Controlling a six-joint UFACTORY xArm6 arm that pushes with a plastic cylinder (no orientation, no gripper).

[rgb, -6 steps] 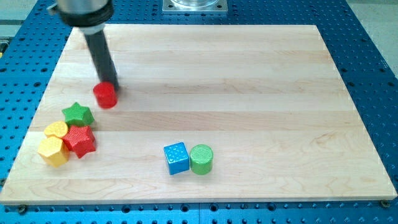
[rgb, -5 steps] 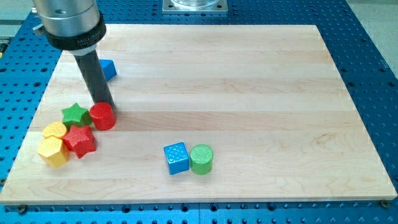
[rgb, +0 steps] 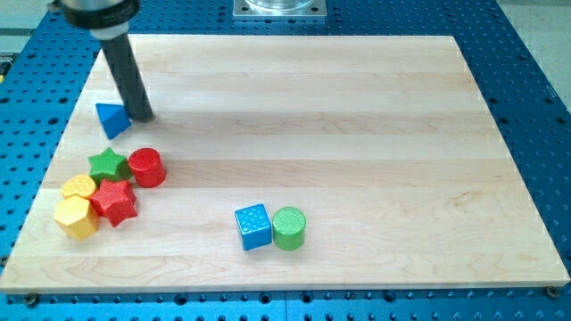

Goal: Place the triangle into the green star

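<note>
A blue triangle block [rgb: 111,119] lies near the board's left edge, in the upper left of the view. My tip [rgb: 142,116] is just right of it, touching or nearly touching its right side. The green star [rgb: 109,163] sits below the triangle, apart from it. A red cylinder [rgb: 146,167] stands against the star's right side.
A red star [rgb: 115,201] and two yellow blocks [rgb: 77,208] cluster below the green star by the wooden board's left edge [rgb: 53,169]. A blue cube [rgb: 252,226] and a green cylinder [rgb: 289,228] stand together at bottom centre.
My tip pushed the red cylinder down against the green star, then moved up. The blue triangle has shifted down-left and my tip now stands at its right side.
</note>
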